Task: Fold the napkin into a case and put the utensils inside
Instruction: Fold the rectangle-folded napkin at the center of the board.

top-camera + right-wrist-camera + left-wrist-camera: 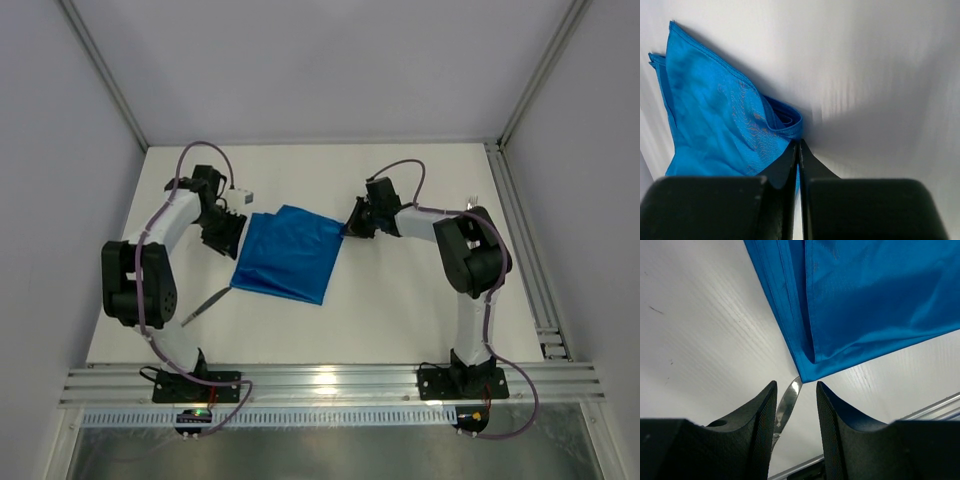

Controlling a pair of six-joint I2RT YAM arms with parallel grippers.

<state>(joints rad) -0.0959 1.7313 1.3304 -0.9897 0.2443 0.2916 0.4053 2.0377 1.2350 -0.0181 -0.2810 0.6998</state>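
Pinching tight, the right claw [799, 146] has its two fingers pressed flat together at the bottom middle of its own view. A thin bit of the blue napkin [715, 115] looks caught between them, at a rolled-up corner. From above, this claw sits at the upper right corner of the napkin, near the middle of the frame.

The left claw [796, 387] is half open and holds nothing. Its fingers stand apart at the bottom of its view, and a pointy corner of the napkin lies just past the gap. A silver utensil [788, 401] shows between the two fingers with its tip right at that corner. The napkin lies folded in layers on the white table [420, 290]. It is not yet a narrow case.

What could go wrong? The right claw grips only a tiny bit of smooth cloth, so a pull may let it slide out. It may also hold just the top layer, and then the fold comes apart. If the left claw closes here, it will shut on air, above the utensil and the cloth.
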